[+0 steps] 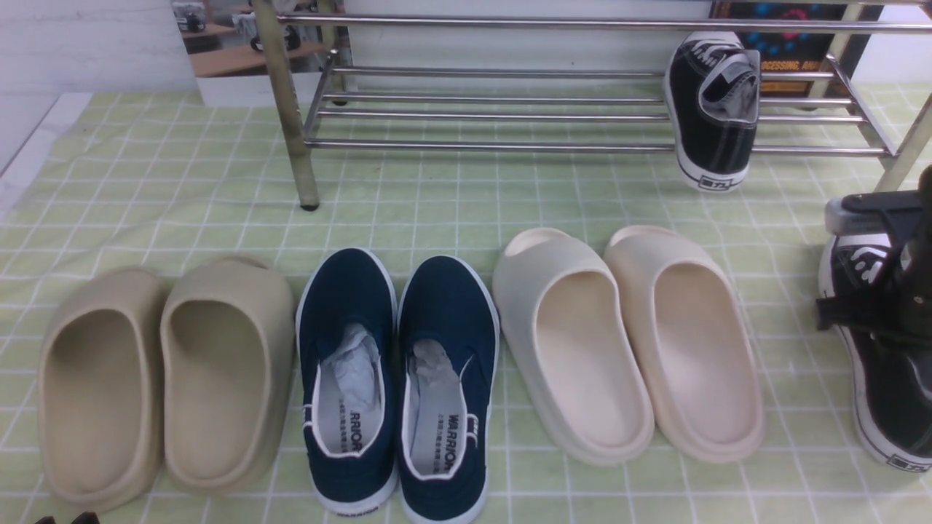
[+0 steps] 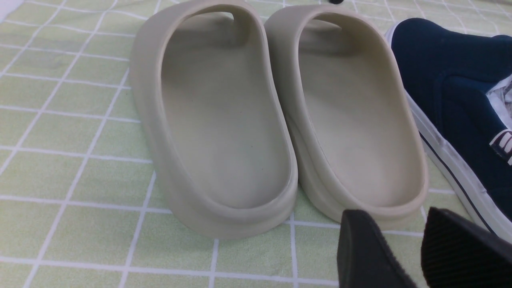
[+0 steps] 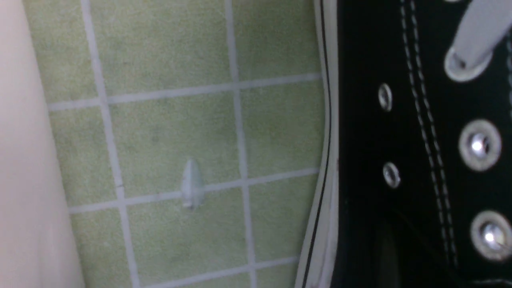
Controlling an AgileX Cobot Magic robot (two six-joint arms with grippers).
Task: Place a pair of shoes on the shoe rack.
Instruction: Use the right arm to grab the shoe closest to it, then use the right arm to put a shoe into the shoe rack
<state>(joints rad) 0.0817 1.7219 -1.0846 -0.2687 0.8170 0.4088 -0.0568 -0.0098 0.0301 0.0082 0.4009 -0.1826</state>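
Observation:
One black sneaker rests on the shoe rack near its right end, toe inward and heel hanging over the front bar. The other black sneaker lies on the green cloth at the far right. My right gripper is down on this sneaker's upper. In the right wrist view its black side and eyelets fill the right part of the picture and hide the fingers. My left gripper hangs open over the cloth just in front of the tan slides, with nothing between its fingers.
In a row before the rack stand tan slides, navy slip-ons and cream slides. The cream slide's edge is a short cloth gap from the sneaker. The rack's left leg stands on the checked cloth.

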